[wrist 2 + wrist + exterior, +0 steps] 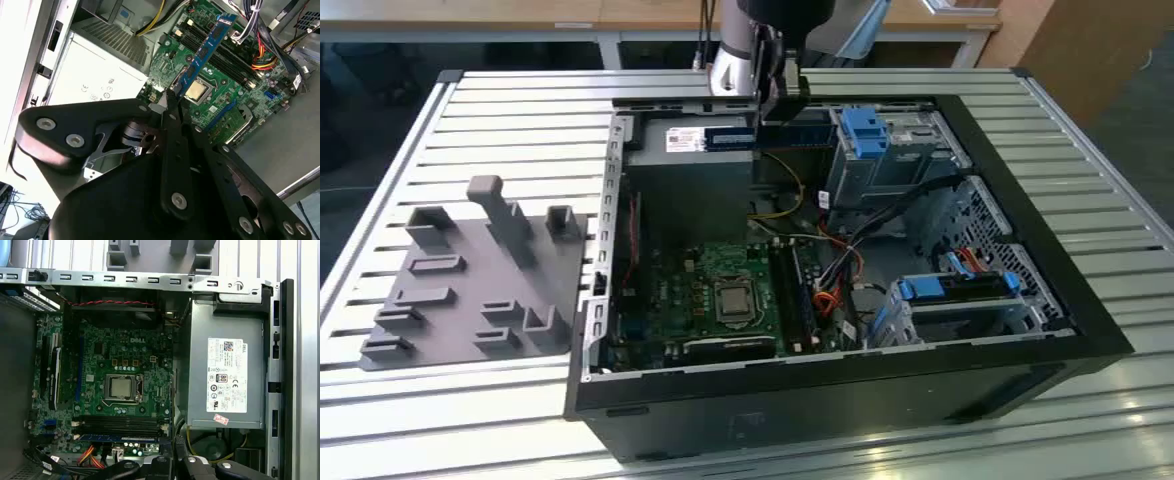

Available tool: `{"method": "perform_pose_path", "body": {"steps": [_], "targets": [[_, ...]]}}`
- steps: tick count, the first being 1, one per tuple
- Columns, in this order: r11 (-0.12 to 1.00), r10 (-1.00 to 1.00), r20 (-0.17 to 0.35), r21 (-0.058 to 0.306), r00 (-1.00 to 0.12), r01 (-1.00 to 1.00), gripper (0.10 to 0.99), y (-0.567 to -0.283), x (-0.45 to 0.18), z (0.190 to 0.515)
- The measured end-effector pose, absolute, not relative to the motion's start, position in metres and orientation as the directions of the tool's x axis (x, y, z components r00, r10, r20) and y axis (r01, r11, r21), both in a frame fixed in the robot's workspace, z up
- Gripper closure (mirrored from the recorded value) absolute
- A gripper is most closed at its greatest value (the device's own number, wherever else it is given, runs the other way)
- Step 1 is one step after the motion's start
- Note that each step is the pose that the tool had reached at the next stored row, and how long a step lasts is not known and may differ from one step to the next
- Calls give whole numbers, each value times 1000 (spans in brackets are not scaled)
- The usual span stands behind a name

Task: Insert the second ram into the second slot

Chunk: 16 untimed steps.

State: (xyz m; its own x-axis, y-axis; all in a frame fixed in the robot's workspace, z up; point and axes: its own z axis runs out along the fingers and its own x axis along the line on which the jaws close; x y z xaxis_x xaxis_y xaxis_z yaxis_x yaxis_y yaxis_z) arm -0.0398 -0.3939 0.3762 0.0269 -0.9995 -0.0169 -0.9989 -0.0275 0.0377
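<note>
Approach step, as judged: the black two-fingered pincer (172,97), clamped on the thin blue circuit-board memory stick (206,47), holds it projecting beyond its fingertips, high up by the power supply, unseated; insertion calls for aligning stick edge with slot.

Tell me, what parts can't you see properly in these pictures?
- Second wrist view: the fingers cover the gripped end of the second ram.
- Exterior view: the top edge cuts off the arm.
- Exterior view: the memory slots are too small to tell full from empty.
</note>
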Motion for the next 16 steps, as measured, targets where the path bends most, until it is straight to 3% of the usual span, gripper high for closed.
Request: {"method": "perform_pose_path", "body": {"steps": [16], "targets": [[-27,-1000,-14,38,27,-999,949,-404,-40,376]]}}
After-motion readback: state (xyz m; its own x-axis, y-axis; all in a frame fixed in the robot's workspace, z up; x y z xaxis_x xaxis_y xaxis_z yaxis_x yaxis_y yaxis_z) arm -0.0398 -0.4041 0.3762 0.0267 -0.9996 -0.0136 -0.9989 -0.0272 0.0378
